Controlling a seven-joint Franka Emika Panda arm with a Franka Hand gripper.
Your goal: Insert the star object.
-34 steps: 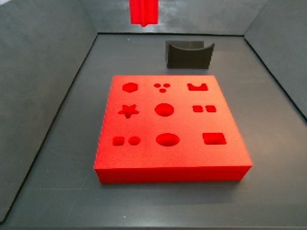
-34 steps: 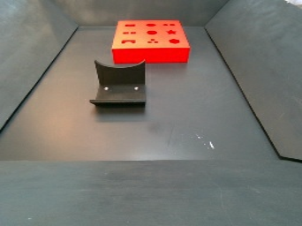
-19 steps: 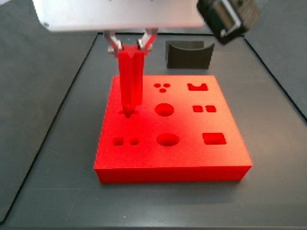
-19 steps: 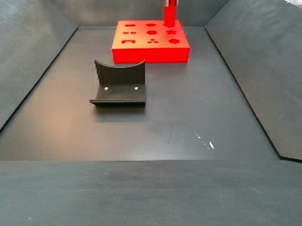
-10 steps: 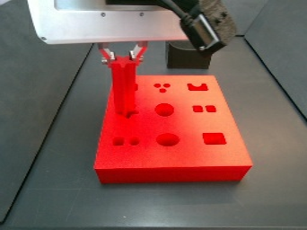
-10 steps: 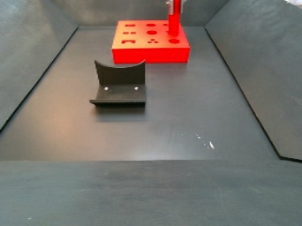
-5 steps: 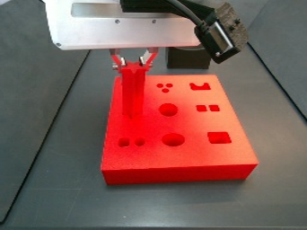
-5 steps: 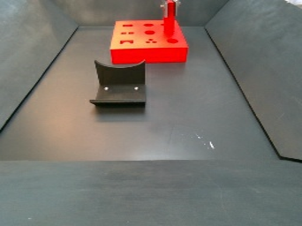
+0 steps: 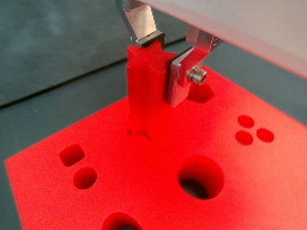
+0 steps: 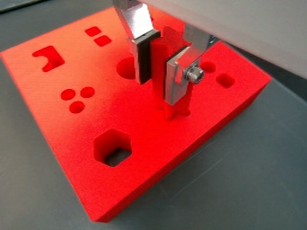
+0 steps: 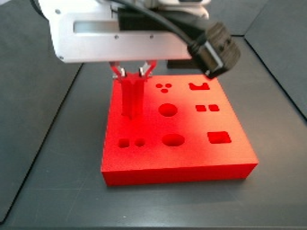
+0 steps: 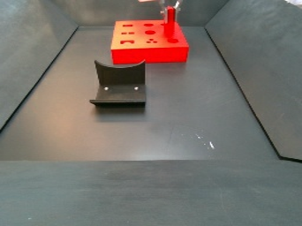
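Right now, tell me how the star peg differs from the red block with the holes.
The star object is tall, slim and upright; the red block is wide and flat. The star object is clamped between the fingers of the gripper, its lower end at the block's top face; the block lies free on the floor. The peg's sides are ridged, while the block's top is cut with shaped holes. Both are bright red.

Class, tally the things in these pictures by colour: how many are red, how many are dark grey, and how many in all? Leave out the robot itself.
Red: 2, the star object held in the gripper over the block
Dark grey: 1, the curved holder on the floor
Total: 3
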